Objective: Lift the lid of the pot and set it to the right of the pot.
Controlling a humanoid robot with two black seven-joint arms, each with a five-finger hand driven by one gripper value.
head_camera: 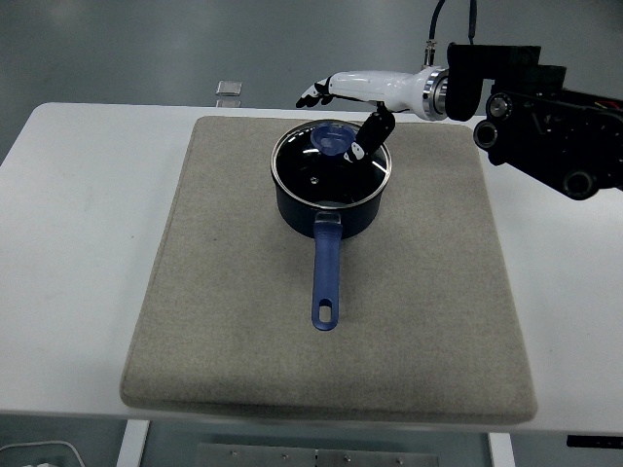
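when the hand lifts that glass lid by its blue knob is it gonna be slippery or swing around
The lid looks like rigid glass with a metal rim, so it should stay stiff but is probably breakable if dropped. Its blue knob looks smooth and rounded, so the right hand may slip without a firm pinch. Held only by that central knob, it may tilt.

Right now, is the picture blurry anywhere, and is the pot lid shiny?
Head view: mostly sharp; the pot and mat look crisp. The glass lid shows small bright glints near its rim. The right hand looks slightly soft at its fingertips. Shadows are faint and lighting is even.
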